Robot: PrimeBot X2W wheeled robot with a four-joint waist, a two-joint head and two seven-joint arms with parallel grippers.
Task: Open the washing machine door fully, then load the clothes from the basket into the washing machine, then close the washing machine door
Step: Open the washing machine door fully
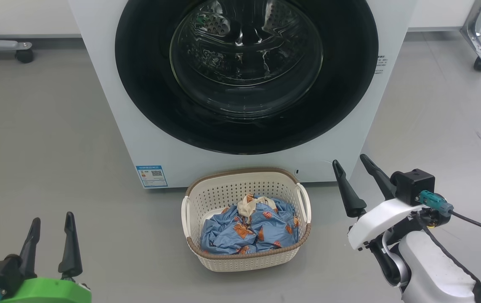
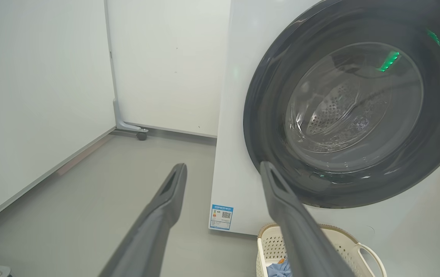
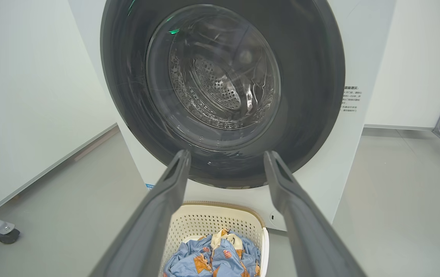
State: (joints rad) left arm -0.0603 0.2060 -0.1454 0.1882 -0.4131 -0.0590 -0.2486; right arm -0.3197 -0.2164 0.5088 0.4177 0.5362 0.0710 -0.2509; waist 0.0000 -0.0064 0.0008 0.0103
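White sheet metal forms the front of the washing machine [image 1: 110, 109], which stands on the grey floor [image 1: 46, 139] and takes up the upper middle of the head view. Its door [image 1: 147, 92] lies shut against that front: a wide glossy black rim around a bulging clear glass centre, through which the perforated steel drum [image 1: 219, 25] shows. On the floor just in front of the machine, below the door's lowest point, sits the basket [image 1: 232, 191], cream-white perforated plastic with a brown woven-look rim and a handle at each side. The clothes [image 1: 261, 233] lie bunched inside it, light blue fabric with small orange-brown figures, and a cream piece [image 1: 251, 205] rests on top toward the back. The right tool [image 1: 349, 159] hangs just right of the basket near the machine's lower right corner, its two dark fingers [image 1: 346, 191] apart and holding nothing. The left tool [image 1: 53, 216] is low at the left, well apart from the basket, likewise spread and empty. At the machine's lower left corner is a small blue label [image 1: 152, 176] bearing a QR code and a small coloured mark; its lines are too small to read. Beside the door's right edge is a short block of dark printed text [image 1: 380, 64], Chinese characters too fine to make out.
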